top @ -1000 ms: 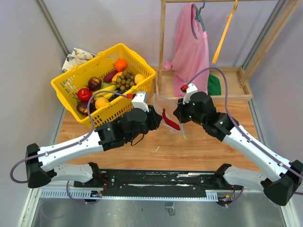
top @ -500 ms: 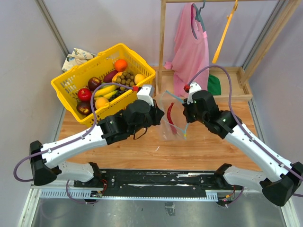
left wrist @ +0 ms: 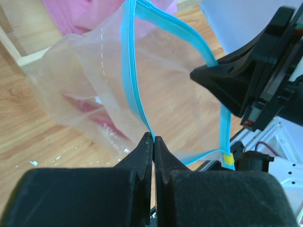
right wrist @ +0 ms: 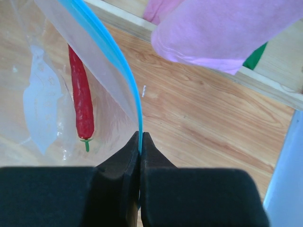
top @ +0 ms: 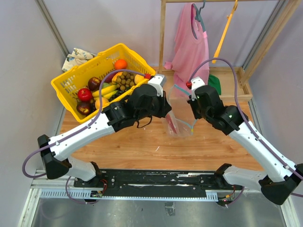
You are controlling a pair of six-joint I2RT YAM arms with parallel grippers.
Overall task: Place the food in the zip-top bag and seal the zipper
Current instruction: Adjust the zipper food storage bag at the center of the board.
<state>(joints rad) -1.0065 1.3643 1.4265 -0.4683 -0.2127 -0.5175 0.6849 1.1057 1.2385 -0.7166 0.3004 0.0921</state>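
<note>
1. Top external view: clear crinkly zip-top bag [top: 180, 125] hangs at centre, red toy chili [right wrist: 81, 99] inside.
2. Left end effector [left wrist: 154, 138] and right end effector [right wrist: 140, 135] each pinch its blue-green zipper [left wrist: 130, 71], not yet sealed.
3. More food [top: 124, 80] lies in yellow plastic basket [top: 90, 59], 10 o'clock.

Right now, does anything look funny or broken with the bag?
Nothing looks broken or spilled. The zip-top bag hangs between the left pincer and right pincer. Each pinches the blue zipper, so the mouth gapes open. Only a red chili is inside; the other food sits in the yellow basket.
</note>
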